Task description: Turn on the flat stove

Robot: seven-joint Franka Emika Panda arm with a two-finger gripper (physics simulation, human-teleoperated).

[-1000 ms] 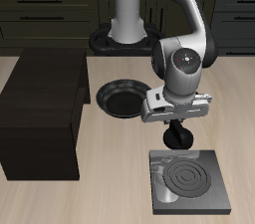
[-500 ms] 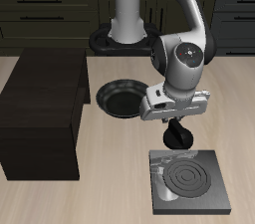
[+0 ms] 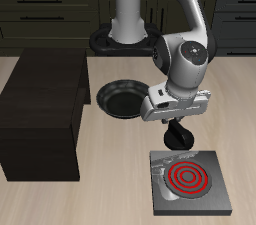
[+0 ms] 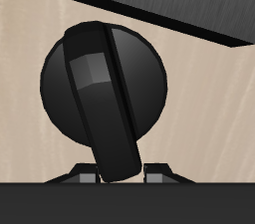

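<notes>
The flat stove [image 3: 222, 201] is a dark-grey slab near the table's front edge. Its ring coil [image 3: 188, 178] glows red. My gripper [image 3: 178, 141] stands straight down over the stove's back edge, where the knob is visible just below it in the exterior view. In the wrist view the round black knob [image 4: 103, 89] fills the frame, and its bar handle is tilted. The fingertips [image 4: 90, 174] sit close on either side of the bar's end, so my gripper [image 4: 125, 173] is shut on the knob.
A round black frying pan [image 3: 122, 99] lies behind the stove, close to the arm. A big dark box-shaped cabinet [image 3: 45, 114] stands on the table beside the pan. Dark kitchen counters run along the back.
The stove's coil has gone from dark to glowing red. The wrist has turned a little over the knob and stays at the same place.
</notes>
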